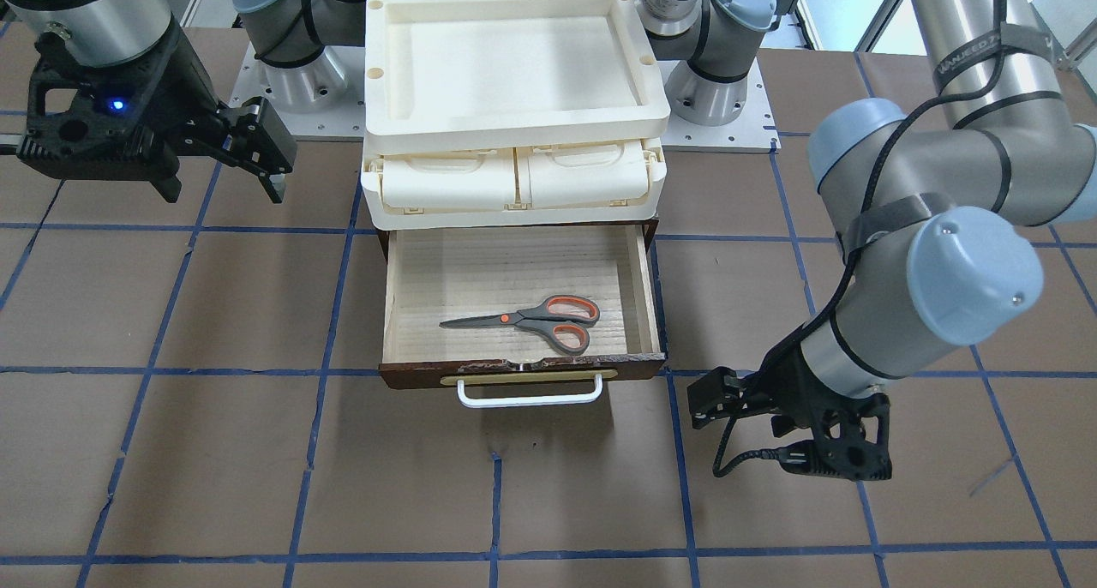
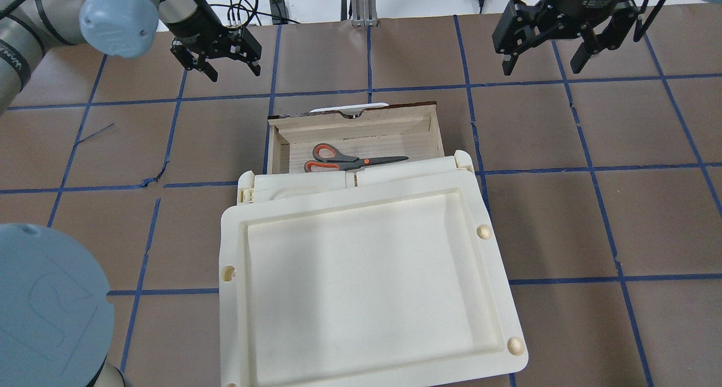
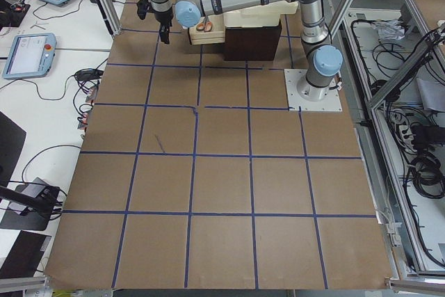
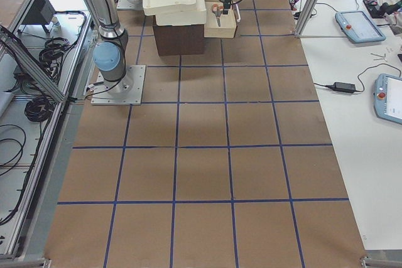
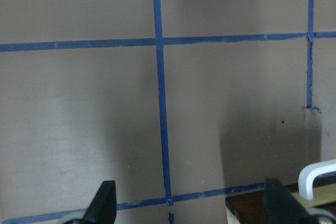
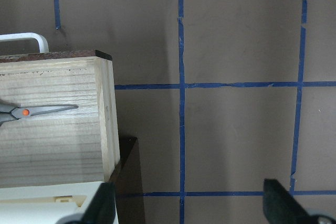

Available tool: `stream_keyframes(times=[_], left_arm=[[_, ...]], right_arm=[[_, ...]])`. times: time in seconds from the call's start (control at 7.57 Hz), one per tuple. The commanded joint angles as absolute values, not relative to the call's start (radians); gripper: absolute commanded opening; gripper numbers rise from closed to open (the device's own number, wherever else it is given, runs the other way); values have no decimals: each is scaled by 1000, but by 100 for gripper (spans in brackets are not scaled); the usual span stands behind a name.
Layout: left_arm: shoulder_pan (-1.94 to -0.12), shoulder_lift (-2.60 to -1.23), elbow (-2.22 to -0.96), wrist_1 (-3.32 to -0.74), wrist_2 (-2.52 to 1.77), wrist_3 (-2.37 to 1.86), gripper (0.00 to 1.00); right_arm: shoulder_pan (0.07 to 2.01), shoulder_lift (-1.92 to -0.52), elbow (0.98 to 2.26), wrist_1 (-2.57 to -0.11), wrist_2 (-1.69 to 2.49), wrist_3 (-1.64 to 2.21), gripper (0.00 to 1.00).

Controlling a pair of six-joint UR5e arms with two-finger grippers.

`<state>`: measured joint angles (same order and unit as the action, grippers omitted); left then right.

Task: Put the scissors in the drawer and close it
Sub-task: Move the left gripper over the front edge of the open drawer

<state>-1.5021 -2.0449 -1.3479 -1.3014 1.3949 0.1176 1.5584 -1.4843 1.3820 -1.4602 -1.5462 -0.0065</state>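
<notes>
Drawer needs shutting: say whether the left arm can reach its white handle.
Probably yes: the left gripper hangs open beside the drawer front, only bare table between it and the white handle.

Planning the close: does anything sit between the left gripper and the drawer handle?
Nothing visible: only table surface lies between the left gripper and the handle; the scissors lie flat inside the drawer.

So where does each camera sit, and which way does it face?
Overhead: behind robot, facing forward-down; left gripper, right gripper.
Front: across table, facing robot; left arm, right arm, drawer.
Left side: table's end, looking along; left arm near.
Right side: opposite end; right arm near.
Left wrist: facing down; own fingertips, handle.
Right wrist: facing down; own fingertips, scissors.
Both wrist views share the drawer's handle.
</notes>
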Motion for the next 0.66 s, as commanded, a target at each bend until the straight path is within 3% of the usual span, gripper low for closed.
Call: stream_keyframes(times=[0.0,0.53], left_arm=[[-1513,-2071,-1361,-1284,1396,132,100],[-1517,-2088,-1377,-1299,1376,112,100]], right_arm=[[1557,-1500,1391,-1456,-1557,-8,100],[1554,-1509,1364,-1368,-1562,-121,100]])
